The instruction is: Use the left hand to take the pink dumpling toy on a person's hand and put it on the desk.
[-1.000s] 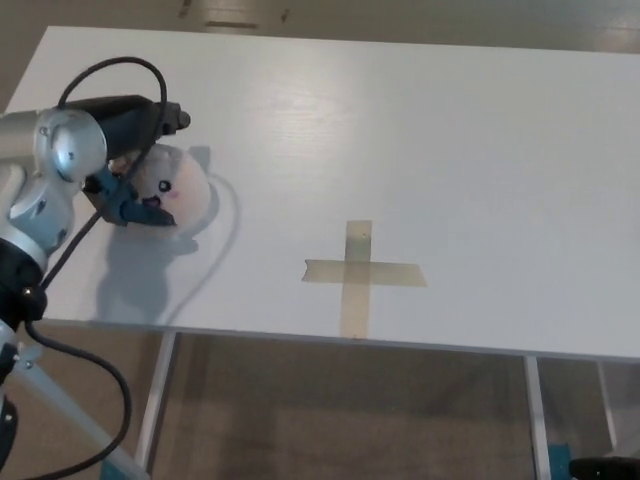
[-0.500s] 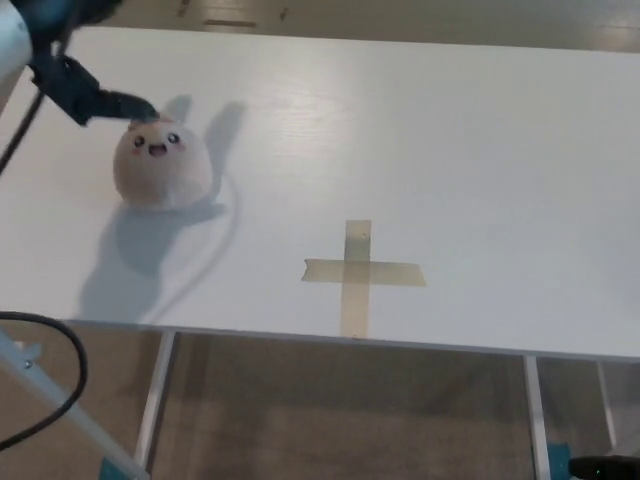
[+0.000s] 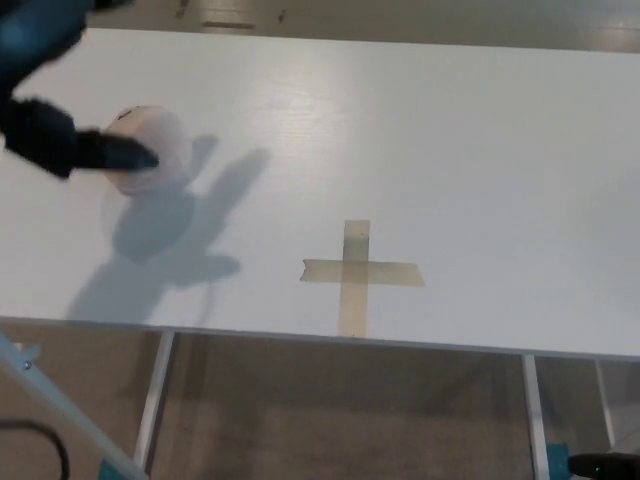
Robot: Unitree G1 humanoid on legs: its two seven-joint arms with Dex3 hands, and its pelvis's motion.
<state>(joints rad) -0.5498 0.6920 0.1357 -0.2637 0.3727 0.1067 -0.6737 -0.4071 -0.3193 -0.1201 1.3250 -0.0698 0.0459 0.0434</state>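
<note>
The dumpling (image 3: 150,148) is a pale pink, rounded plush, blurred here so its face cannot be made out. It sits on the white desk (image 3: 420,140), just right of the left hand (image 3: 60,140), whose dark fingertip (image 3: 135,157) overlaps its lower left side. Whether they touch cannot be told. Its shadow falls on the desk below it.

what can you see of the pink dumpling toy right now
The toy is a small rounded plush, pale pink and soft-looking, blurred in this frame so its face cannot be made out. It sits near the left side of the white desk, well left of the tape cross, casting a shadow toward the front. The blurred black left hand overlaps its left side; whether it grips the toy cannot be told.
</note>
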